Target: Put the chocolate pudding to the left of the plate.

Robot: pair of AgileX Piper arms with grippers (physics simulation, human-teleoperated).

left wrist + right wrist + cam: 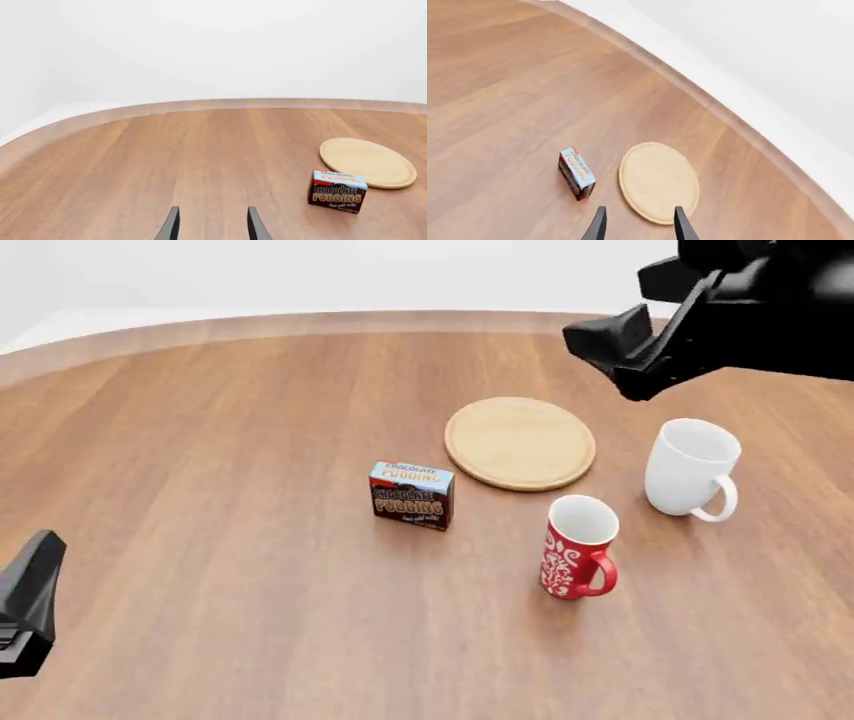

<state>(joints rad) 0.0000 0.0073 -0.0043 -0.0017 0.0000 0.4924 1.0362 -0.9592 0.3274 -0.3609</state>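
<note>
Since the small dark-brown chocolate pudding carton (411,494) stands upright on the wooden table (214,440), left of and just nearer than the round light-wood plate (519,442), placement looks done. Both claws, left (212,225) and right (639,225), are spread apart, holding nothing.

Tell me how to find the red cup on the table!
Start at the round wooden plate in the middle of the table. Two cups stand to its right. The red cup is the nearer one, with white swirls, unlike the plain white cup.

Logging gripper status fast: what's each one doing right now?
Left gripper: open, holding nothing.
Right gripper: open, holding nothing.
</note>
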